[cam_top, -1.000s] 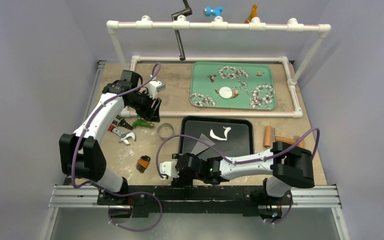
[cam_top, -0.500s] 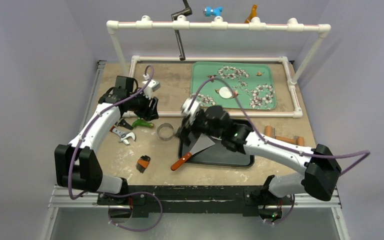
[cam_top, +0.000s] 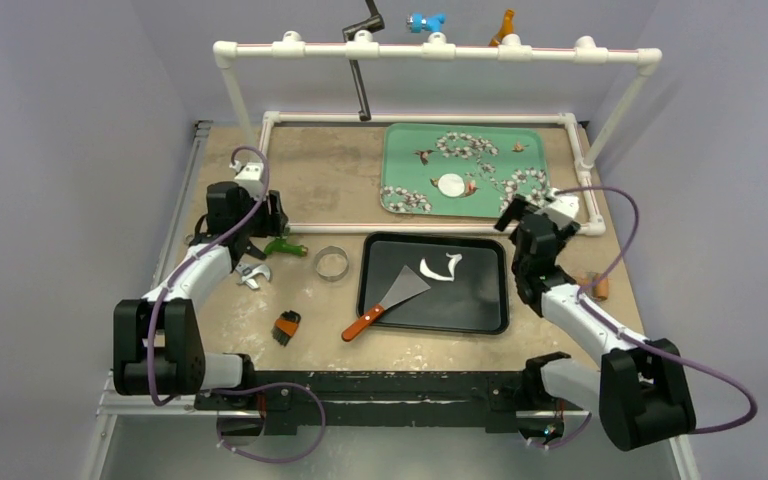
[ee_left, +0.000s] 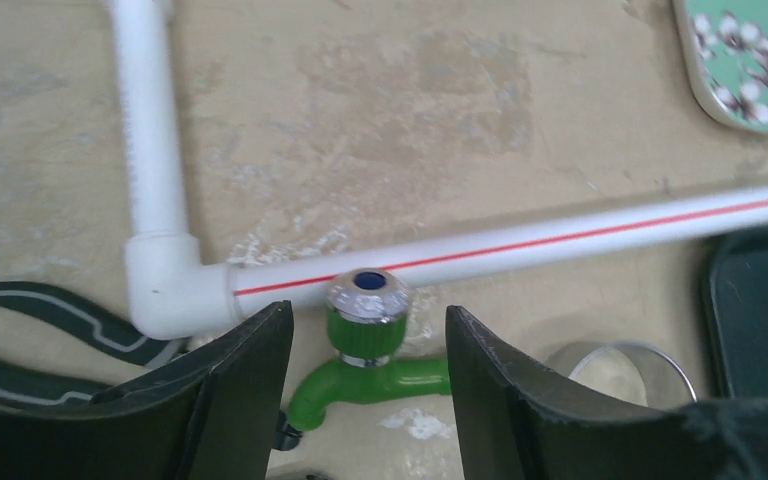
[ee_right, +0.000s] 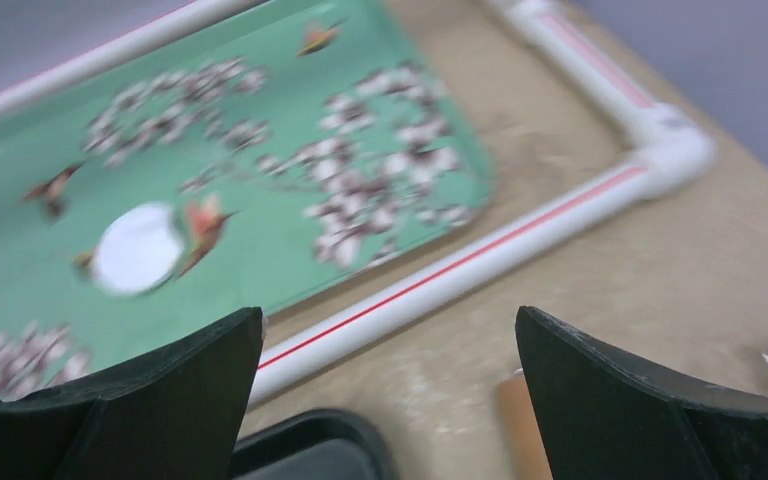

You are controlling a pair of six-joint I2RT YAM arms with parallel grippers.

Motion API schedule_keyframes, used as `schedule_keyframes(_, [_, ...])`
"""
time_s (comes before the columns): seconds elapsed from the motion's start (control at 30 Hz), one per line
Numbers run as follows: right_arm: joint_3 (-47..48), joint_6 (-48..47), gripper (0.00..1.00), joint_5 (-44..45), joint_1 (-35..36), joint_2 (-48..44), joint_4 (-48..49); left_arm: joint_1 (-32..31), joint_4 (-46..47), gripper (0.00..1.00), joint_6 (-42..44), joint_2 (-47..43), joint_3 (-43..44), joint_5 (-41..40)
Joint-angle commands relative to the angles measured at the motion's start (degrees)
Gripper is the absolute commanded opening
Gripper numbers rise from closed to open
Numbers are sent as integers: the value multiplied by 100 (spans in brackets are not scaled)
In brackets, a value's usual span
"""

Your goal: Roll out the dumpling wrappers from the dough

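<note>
Hovering wide apart and empty, the right pincer [ee_right: 388, 335] faces the green tray [ee_right: 30, 290]; one dumpling wrapper [ee_right: 138, 248] lies ahead to its left, seemingly parked there as finished. The left pincer [ee_left: 368, 335], apart, holds nothing.

Soft even light; right wrist view blurred, smearing the dumpling wrapper [ee_right: 138, 248].
</note>
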Motion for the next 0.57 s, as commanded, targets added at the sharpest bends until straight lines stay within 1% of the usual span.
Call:
schedule_keyframes(0.0, [-807, 176, 99, 2725, -401, -104, 2194, 109, 765, 57, -514, -74, 240, -1143])
schedule_keyframes(0.03, [-899, 17, 99, 2958, -415, -25, 2514, 109, 773, 58, -507, -72, 254, -1294])
schedule_keyframes(0.1, [-930, -130, 99, 3251, -419, 124, 2724, 109, 781, 58, -433, -64, 232, -1413])
schedule_keyframes(0.17, [-1008, -333, 99, 3238, -414, 295, 2959, 110, 965, 57, -288, -41, 124, -1498])
schedule_keyframes(0.27, [-1210, -495, 99, 3183, -412, 522, 3416, 122, 1354, 58, -194, 43, -44, -1907])
schedule_keyframes(0.37, [-1364, -615, 99, 3047, -414, 679, 3924, 136, 1149, 57, -47, 157, 63, -1666])
schedule_keyframes(0.43, [-1342, -719, 99, 2875, -414, 723, 3991, 216, 1043, 56, 206, 192, 41, -946])
schedule_keyframes(0.47, [-1324, -736, 99, 2789, -412, 739, 3993, 269, 1112, 56, 222, 185, -13, -719])
schedule_keyframes(0.53, [-1339, -756, 99, 2664, -412, 779, 4099, 338, 1302, 57, 182, 172, -98, -616])
